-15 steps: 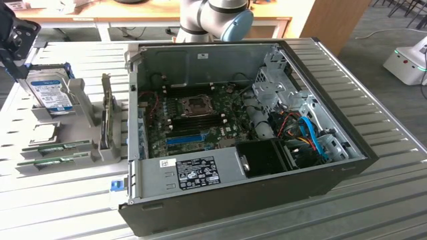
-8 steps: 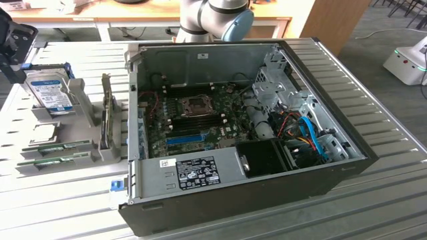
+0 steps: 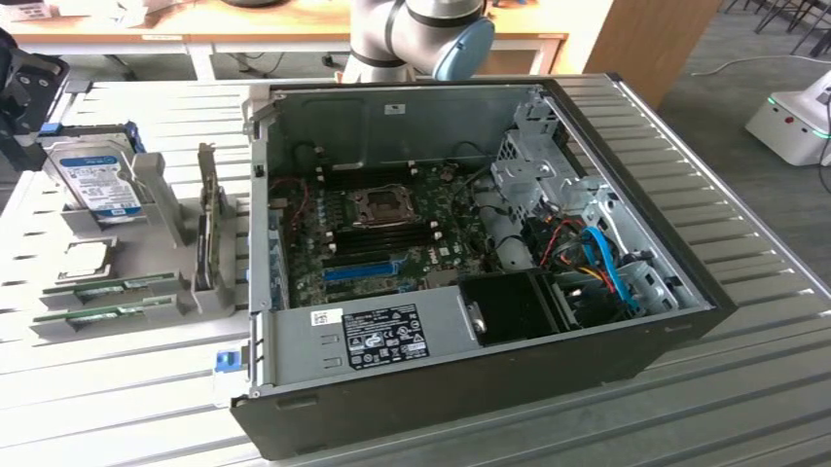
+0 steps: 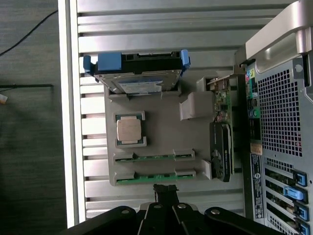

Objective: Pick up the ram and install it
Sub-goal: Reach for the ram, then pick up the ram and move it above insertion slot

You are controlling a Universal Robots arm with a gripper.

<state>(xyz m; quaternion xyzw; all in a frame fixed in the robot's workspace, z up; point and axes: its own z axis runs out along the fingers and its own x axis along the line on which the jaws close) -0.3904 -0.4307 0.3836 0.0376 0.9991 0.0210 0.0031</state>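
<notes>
In the wrist view the gripper point(image 4: 165, 189) has its black fingers pressed fully together with nothing between them. It hangs above the outer edge of a pale grey plastic tray point(image 4: 156, 134). Nearest the fingertips lies the ram point(image 4: 156, 177), a long thin green circuit-board stick lying in the tray's outermost groove. A second green stick point(image 4: 154, 157) lies parallel in the next groove, apart from it. Beyond them sit a square silver processor chip point(image 4: 129, 130) and a silver hard drive point(image 4: 137, 87) with a blue-white label and blue side rails.

The exterior view adds the inside of the black open-sided computer case point(image 3: 675, 326). It shows the green motherboard point(image 3: 429, 243) and long dark memory slots point(image 3: 389, 236) at 12 and 6 o'clock of the square socket point(image 3: 385, 206). There the tray lies at 9 o'clock of the case, with the ram point(image 3: 104, 313) at the tray's 6 o'clock end.

The grey arm point(image 3: 415, 34) is cropped at 12 o'clock. A dark bulk point(image 3: 23, 88) cut by the frame at 10 o'clock may be the arm's far end. A dark expansion card point(image 3: 208, 229) stands on edge at the tray's 3 o'clock side, just beside the case wall. The chips and labels on both sticks are hard to make out.

Bare slats of the ribbed metal table point(image 3: 130, 409) stretch at 6 o'clock of the ram. The wrist view shows the table's bright edge near the tray, with dark floor point(image 4: 29, 147) beyond.
</notes>
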